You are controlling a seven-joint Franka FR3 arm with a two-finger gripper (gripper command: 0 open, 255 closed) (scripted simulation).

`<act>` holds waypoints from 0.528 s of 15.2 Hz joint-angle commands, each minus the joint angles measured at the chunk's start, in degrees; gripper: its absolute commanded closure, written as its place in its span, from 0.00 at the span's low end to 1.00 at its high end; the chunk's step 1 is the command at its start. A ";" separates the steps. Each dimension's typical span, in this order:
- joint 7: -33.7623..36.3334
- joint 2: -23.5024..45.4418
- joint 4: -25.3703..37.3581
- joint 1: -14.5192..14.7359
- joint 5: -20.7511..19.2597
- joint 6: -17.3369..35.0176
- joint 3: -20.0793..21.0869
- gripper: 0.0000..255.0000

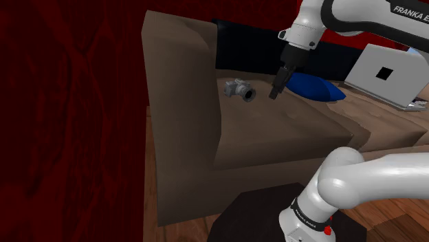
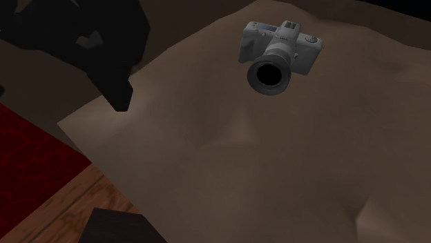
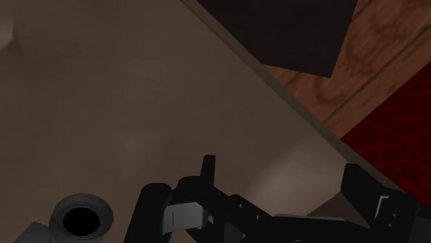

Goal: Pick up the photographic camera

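Gripper (image 1: 276, 89) hangs just above the sofa seat (image 1: 275, 130), fingers (image 3: 155, 210) apart, nothing clasped. Wrist view has black gripper parts between the fingers that I can't make out. In the second exterior view the gripper is a black mass at the upper left.

Photographic camera (image 1: 240, 89) sits on the seat, grey body, black lens. It is just beside the gripper on the shoulder view's left, near the backrest, not touching it. In the wrist view it lies outside one finger and is cut off by the frame edge, mostly lens showing.

Seat is plain brown, softly dented. Beyond its front edge are wood floor (image 2: 62, 214) and a red wall (image 2: 34, 148). Dark red wall (image 1: 69, 117) takes the shoulder view's left.

Blue cushion (image 1: 313, 86) lies on the gripper's far side from the camera. Further right is a white laptop-like thing (image 1: 385, 72). Nothing stands between gripper and camera.
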 commanded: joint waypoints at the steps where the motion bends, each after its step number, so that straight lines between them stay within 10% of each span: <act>1: 0.00 0.00 0.00 0.00 0.00 0.00 0.00 0.00; 8: 3.44 17.43 9.67 -3.64 -3.00 2.09 -1.33 0.00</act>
